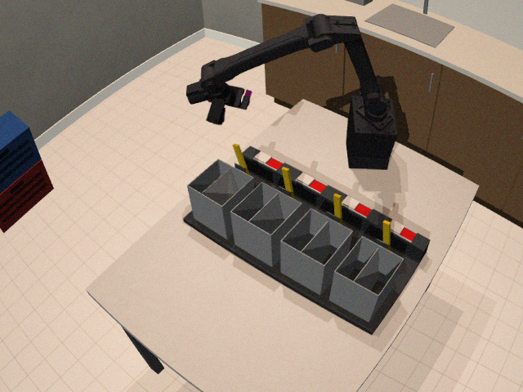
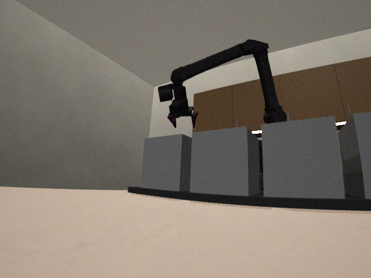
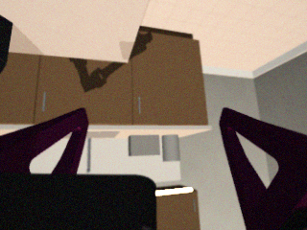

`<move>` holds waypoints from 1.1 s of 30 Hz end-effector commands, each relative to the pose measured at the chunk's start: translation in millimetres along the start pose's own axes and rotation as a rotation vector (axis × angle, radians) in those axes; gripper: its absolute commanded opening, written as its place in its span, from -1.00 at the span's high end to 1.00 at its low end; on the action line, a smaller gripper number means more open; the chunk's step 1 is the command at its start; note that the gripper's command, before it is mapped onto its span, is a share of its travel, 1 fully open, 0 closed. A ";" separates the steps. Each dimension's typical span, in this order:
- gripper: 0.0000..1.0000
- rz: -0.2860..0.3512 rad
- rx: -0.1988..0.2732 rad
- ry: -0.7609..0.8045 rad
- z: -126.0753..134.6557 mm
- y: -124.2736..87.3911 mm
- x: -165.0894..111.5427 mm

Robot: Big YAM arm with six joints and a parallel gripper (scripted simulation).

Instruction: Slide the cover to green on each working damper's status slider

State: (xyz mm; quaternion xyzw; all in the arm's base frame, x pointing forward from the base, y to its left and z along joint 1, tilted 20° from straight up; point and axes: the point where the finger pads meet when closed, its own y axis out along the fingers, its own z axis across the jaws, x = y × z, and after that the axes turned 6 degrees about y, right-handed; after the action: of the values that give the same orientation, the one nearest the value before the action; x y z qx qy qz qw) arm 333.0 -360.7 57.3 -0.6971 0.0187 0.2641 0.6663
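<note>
Four grey open-topped damper boxes stand in a row on a dark base on the table: the first, the second, the third and the fourth. Each has a tilted blade inside and a yellow lever, such as the first one. Behind the row, four sliders all show white beside red: the first, the second, the third and the fourth. My gripper is open and empty, high in the air beyond the table's far left corner; it also shows in the exterior view.
The arm's black base stands at the table's far edge. Brown cabinets with a counter run behind it. A blue and red cabinet stands on the floor at the left.
</note>
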 end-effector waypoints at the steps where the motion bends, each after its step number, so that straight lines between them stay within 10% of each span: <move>1: -1.00 -0.005 -0.008 0.006 -2.4 -4.0 -1.8; 17: -1.00 -0.005 -0.008 0.006 -2.4 -4.0 -1.8; 20: -1.00 -0.100 -0.074 0.054 -14.6 -40.7 21.1; 33: -1.00 -0.301 -0.047 0.150 -4.3 -73.3 73.8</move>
State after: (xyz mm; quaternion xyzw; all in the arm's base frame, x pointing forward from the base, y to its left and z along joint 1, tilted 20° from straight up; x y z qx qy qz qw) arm 399.4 -316.5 61.1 -0.6950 -0.0342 0.1573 0.7007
